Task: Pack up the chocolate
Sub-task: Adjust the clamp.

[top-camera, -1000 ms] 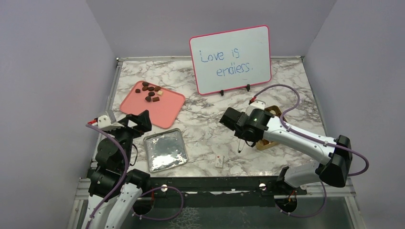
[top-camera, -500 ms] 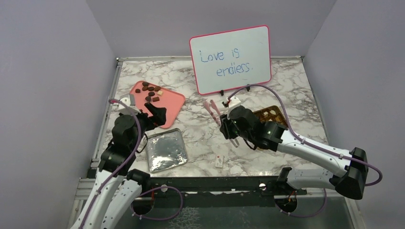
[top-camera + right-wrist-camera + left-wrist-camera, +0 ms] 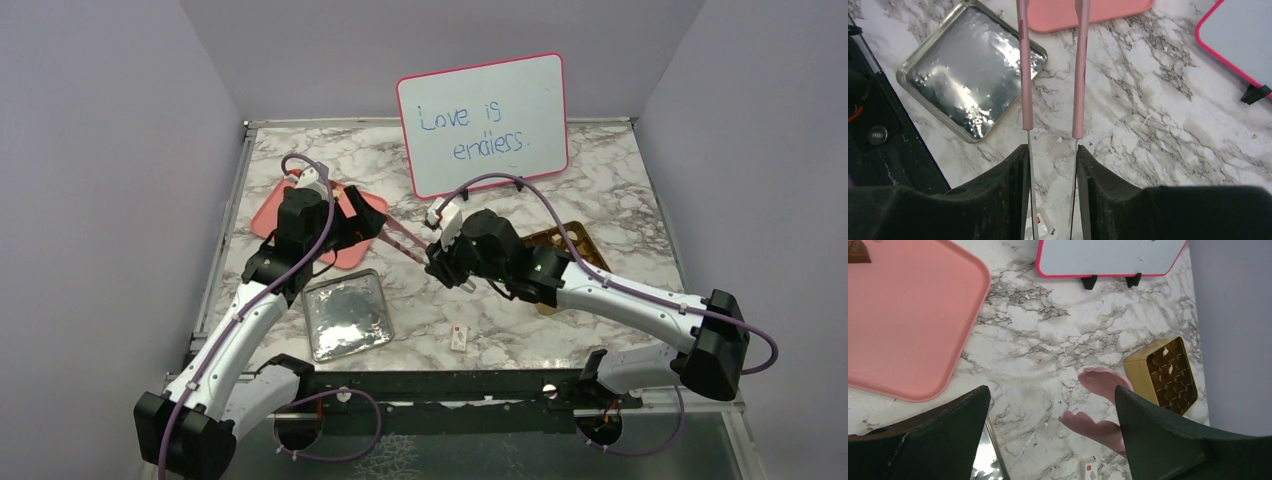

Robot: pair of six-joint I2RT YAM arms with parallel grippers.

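Our right gripper point(image 3: 1051, 150) clamps tongs point(image 3: 1022, 75), left gripper point(image 3: 1050, 390) gapes empty; chocolate point(image 3: 858, 252) sits on the tray point(image 3: 908, 315), box point(image 3: 1160, 372) seemingly unfilled.

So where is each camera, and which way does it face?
Top: above and behind, looking down at the table; both arms show.
Left wrist: above the pink tray, facing the gold box; open left hand frames it.
Right wrist: looks along the tongs in the right hand toward the silver tray.
All share the tongs and pink tray.

Left arm point(image 3: 238, 325), right arm point(image 3: 622, 293): white links, black joints, lilac cables point(image 3: 495, 178).
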